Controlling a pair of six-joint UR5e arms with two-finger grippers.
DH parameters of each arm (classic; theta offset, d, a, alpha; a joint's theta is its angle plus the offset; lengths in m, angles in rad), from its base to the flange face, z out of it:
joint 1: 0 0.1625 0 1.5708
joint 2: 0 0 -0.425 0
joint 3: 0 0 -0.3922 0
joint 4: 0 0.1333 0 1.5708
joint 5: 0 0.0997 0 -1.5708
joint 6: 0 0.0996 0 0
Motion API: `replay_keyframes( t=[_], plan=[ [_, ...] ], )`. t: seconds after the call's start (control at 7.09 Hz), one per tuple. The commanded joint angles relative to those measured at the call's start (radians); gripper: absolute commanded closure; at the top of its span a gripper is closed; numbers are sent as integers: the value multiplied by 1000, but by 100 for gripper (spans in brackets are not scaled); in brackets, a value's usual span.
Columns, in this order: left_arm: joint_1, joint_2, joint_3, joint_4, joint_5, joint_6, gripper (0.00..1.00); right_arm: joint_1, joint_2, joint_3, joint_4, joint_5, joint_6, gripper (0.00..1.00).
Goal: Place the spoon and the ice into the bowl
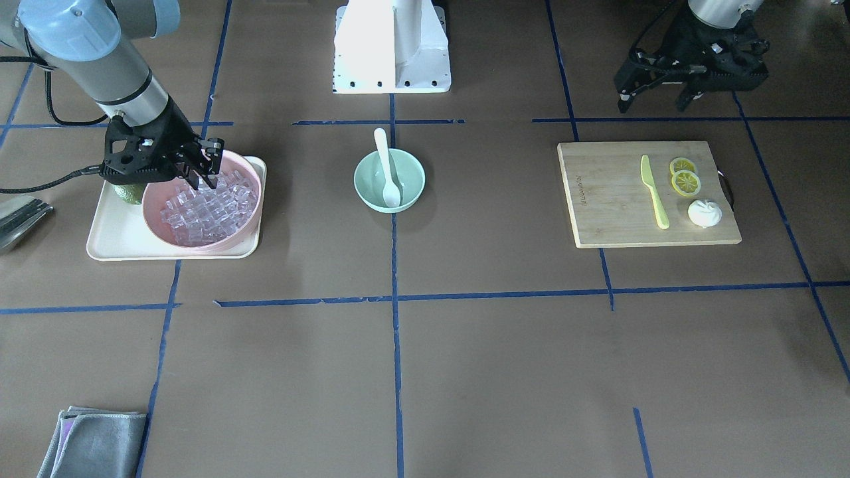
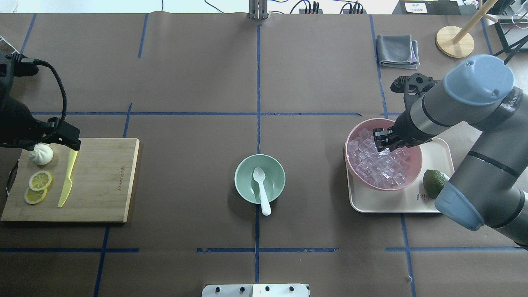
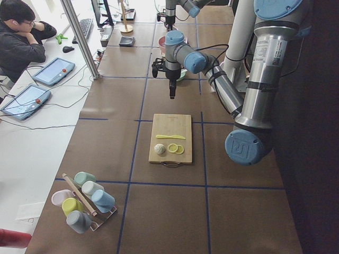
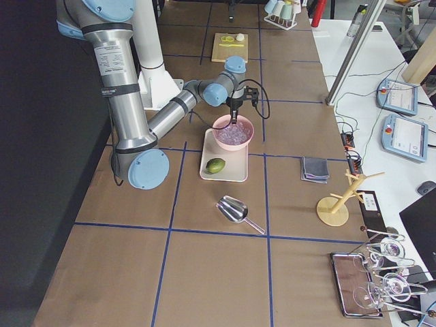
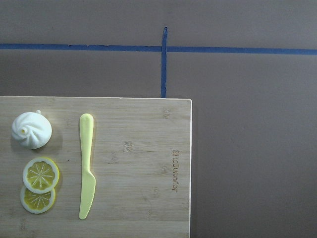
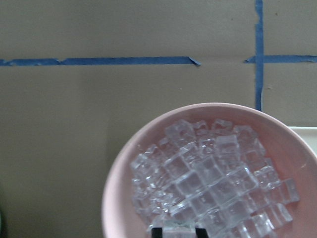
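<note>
Mint bowl (image 2: 246,175): spoon (image 2: 260,187) inside | R pincer (image 2: 383,146) clamped on ice (image 2: 371,163) in pink bowl (image 2: 414,160) | L pincer (image 1: 654,99) apart

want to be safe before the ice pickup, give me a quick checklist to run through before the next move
1. Spoon in the green bowl: ok, scoop inside, handle over the rim.
2. Right end effector down over the ice in the pink bowl: ok.
3. Cube gripped: cannot tell; the wrist view shows one between the fingers.
4. Ice in the green bowl: not ok, none there.
5. Left end effector out of the way above the cutting board: ok, open.
</note>
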Motion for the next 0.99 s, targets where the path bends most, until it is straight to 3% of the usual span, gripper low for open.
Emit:
replay_keyframes(
  t=[0.0,0.42,0.85],
  plan=[
    [-43,70,1,8,0,150,0,-70,130,5,-52,-11,77,100],
    [-177,165,58,11,-9,376,0,-282,303,-95,-50,-231,244,100],
    [-402,191,250,-1,-104,769,0,-336,455,-265,-45,-291,269,100]
  ],
)
